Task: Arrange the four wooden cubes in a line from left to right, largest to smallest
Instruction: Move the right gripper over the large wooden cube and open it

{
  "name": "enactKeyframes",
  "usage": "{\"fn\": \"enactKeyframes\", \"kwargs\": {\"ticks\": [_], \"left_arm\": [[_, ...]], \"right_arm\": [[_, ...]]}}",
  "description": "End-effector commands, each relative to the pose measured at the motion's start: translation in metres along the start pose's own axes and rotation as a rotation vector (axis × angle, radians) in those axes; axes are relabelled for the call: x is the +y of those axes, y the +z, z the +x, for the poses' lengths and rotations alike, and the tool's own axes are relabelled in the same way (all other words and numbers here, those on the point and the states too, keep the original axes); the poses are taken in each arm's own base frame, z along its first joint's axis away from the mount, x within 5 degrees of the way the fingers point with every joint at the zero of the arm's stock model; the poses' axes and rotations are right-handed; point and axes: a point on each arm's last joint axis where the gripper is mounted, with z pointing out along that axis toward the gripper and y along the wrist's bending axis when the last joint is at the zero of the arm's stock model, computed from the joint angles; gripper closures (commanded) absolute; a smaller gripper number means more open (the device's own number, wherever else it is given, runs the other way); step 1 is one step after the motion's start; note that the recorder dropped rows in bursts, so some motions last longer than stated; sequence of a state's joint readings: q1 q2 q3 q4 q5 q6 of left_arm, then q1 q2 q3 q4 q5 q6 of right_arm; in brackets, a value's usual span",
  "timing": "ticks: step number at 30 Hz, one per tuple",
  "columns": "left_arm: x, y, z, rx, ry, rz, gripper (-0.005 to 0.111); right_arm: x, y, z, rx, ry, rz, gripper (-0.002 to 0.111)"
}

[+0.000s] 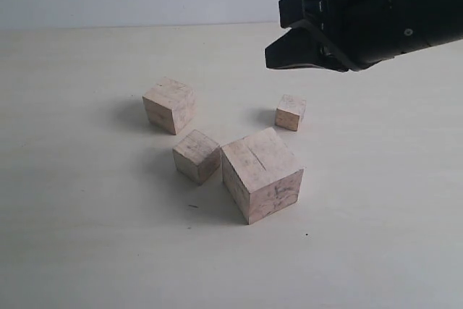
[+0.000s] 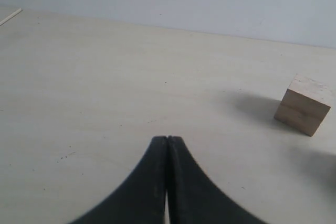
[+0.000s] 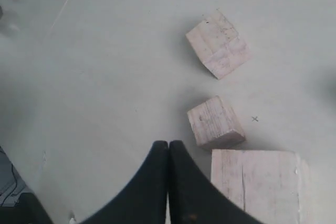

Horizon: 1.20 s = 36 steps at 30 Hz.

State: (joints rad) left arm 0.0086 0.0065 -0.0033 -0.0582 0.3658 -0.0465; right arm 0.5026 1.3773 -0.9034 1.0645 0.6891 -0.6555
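Four pale wooden cubes sit on the table. The largest cube (image 1: 262, 174), with a slit line on top, is at the front; it also shows as the largest cube (image 3: 260, 182). Just to its left, close beside it, is a smaller cube (image 1: 196, 155) (image 3: 215, 121). Further back left stands the second-largest cube (image 1: 168, 104) (image 3: 218, 44). The smallest cube (image 1: 290, 112) is at the back right. My right gripper (image 1: 278, 52) (image 3: 168, 143) hangs shut and empty above the table behind the cubes. My left gripper (image 2: 167, 139) is shut and empty, well above bare table, with one cube (image 2: 304, 104) ahead of it.
The pale table (image 1: 87, 236) runs to a light wall at the back. The right arm's black body (image 1: 391, 12) fills the upper right corner. The left arm is outside the exterior view.
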Motion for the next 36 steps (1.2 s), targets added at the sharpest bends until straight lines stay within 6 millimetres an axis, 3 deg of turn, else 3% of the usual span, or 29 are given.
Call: {"fn": "enactKeyframes", "kwargs": {"ticks": [1, 9, 16, 19, 25, 28, 31, 36], "left_arm": [[0.000, 0.000, 0.000, -0.013, 0.005, -0.003, 0.107], [0.000, 0.000, 0.000, -0.013, 0.005, -0.003, 0.107], [0.000, 0.000, 0.000, -0.013, 0.005, -0.003, 0.107], [0.000, 0.000, 0.000, -0.013, 0.005, -0.003, 0.107], [0.000, 0.000, 0.000, -0.013, 0.005, -0.003, 0.107], [0.000, 0.000, 0.000, -0.013, 0.005, -0.003, 0.107], [0.000, 0.000, 0.000, -0.013, 0.005, -0.003, 0.107], [0.000, 0.000, 0.000, -0.013, 0.005, -0.003, 0.107]], "right_arm": [[0.007, 0.000, -0.003, -0.019, -0.052, -0.041, 0.108], [0.032, 0.020, 0.007, -0.016, -0.183, 0.109, 0.108], [0.046, 0.033, -0.002, 0.164, -0.202, 0.425, 0.106], [0.054, 0.048, 0.003, 0.219, -0.259, 0.415, 0.090], [0.038, 0.064, 0.017, 0.392, -0.355, 0.490, 0.033], [0.034, 0.071, 0.019, 0.411, -0.336, 0.502, 0.013], [0.031, 0.076, 0.021, 0.419, -0.291, 0.518, 0.004], [0.025, 0.086, 0.026, 0.445, -0.258, 0.531, 0.003]]}}
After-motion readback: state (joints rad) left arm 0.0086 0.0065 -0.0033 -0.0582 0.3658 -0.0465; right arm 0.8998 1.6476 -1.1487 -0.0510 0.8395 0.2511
